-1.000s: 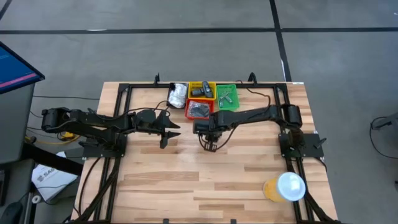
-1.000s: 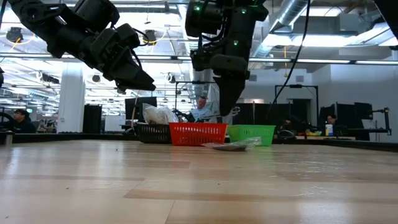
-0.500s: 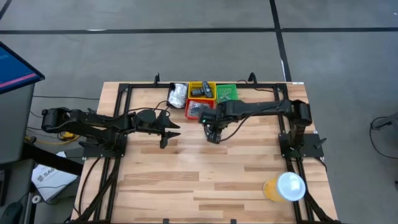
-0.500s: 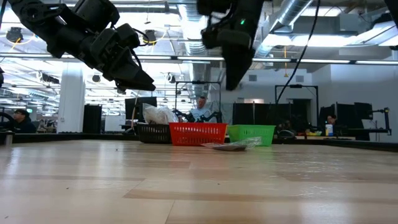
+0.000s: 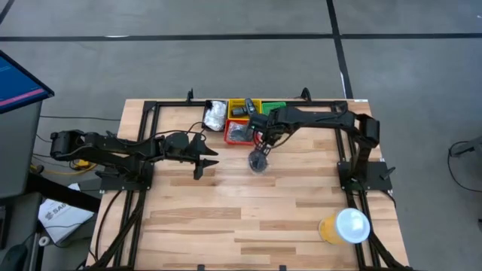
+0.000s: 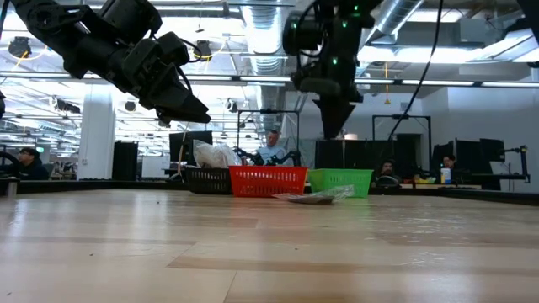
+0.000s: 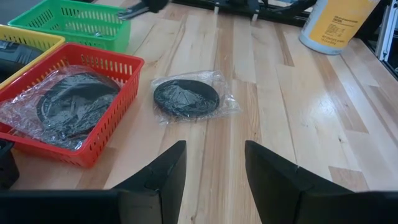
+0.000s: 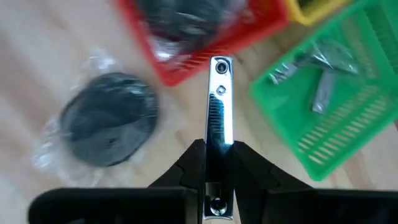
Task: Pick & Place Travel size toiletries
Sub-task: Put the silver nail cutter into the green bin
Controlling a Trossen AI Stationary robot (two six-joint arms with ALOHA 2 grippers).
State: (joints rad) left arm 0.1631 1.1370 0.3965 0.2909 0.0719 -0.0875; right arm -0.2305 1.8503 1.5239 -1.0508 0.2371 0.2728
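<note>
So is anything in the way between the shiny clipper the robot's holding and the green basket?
Nothing visible. The right gripper holds the silvery nail clipper in the air, and the green bin is open on top.

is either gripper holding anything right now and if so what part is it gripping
The right gripper is shut on a small silvery nail clipper, pinching one end so the rest sticks out forward. The left gripper is open and holds nothing.
</note>
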